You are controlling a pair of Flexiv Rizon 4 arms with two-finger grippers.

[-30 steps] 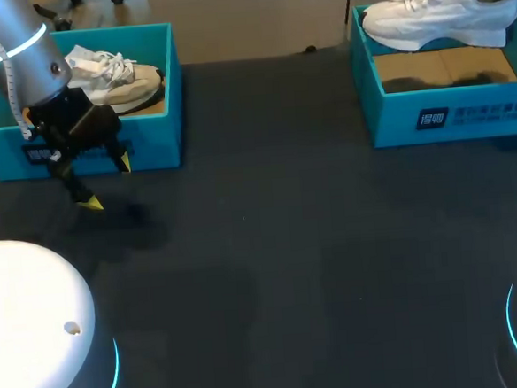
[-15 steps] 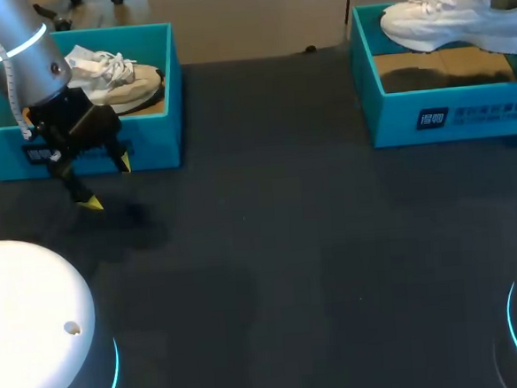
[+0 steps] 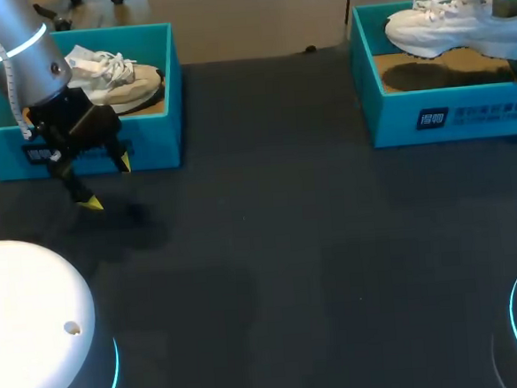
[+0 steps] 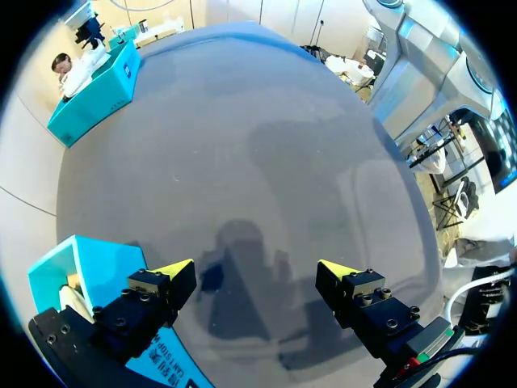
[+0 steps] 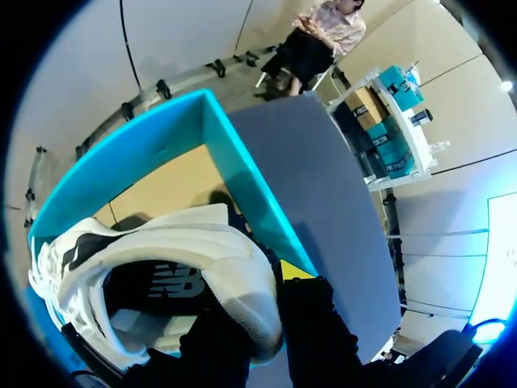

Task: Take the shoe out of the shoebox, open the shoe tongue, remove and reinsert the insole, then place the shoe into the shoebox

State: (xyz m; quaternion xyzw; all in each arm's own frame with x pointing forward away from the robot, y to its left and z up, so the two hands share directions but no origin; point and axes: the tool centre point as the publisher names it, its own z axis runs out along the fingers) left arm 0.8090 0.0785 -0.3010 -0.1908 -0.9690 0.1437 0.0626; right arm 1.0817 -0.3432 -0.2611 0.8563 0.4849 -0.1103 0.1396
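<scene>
Spanning the scene, the dark desk (image 3: 273,273) carries the right shoebox (image 3: 395,113), teal and open-topped, with a black printed label (image 3: 470,114) on its front wall. Well left of that shoebox stands a second teal shoebox (image 3: 160,121) holding a pale shoe (image 3: 113,75). The white shoe (image 3: 451,28) hangs above the right shoebox's cardboard floor, with the right end effector (image 5: 266,295) clenched on its heel. The left end effector (image 3: 107,182), released with fingers spread, hovers well left of the right shoebox, just in front of the second one.
</scene>
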